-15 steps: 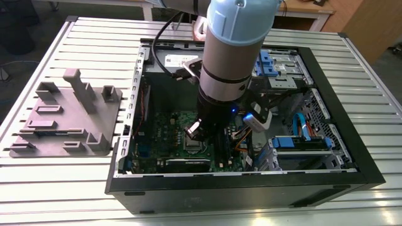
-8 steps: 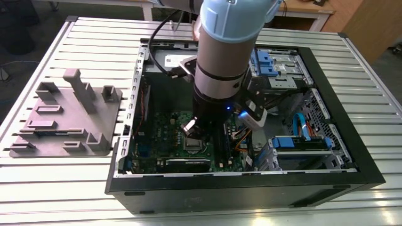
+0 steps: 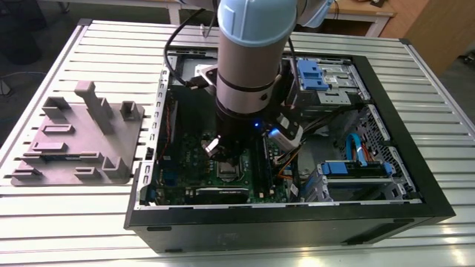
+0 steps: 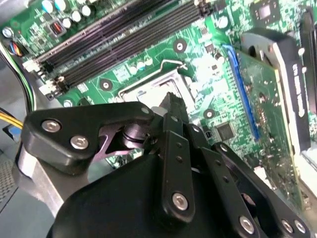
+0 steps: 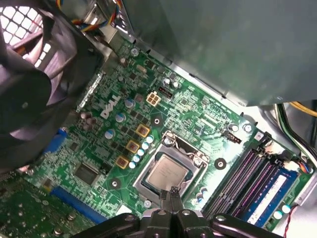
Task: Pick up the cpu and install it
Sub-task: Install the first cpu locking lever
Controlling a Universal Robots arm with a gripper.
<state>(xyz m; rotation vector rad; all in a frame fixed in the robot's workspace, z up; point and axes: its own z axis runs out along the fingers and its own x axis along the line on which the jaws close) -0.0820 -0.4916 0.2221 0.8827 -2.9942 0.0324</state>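
Note:
The cpu (image 5: 167, 173), a small pale silver-grey square, lies flat inside the open metal socket frame (image 5: 198, 159) on the green motherboard (image 5: 99, 148). In the first wrist view my gripper (image 5: 170, 194) hangs just over the socket's near edge, its two thin black fingers pressed together with nothing between them. In the second wrist view the gripper (image 4: 171, 101) and its black linkage cover most of the socket (image 4: 148, 84). In the exterior view the arm (image 3: 248, 72) reaches down into the open computer case, with the socket (image 3: 230, 171) right below it.
The black computer case (image 3: 415, 183) lies open on a slatted metal table (image 3: 111, 44). Memory slots (image 5: 252, 183) run beside the socket, and a black fan (image 5: 29, 89) stands close by. A grey tray with upright posts (image 3: 78, 144) sits at the exterior view's left. Blue drive brackets (image 3: 356, 169) fill the case's other half.

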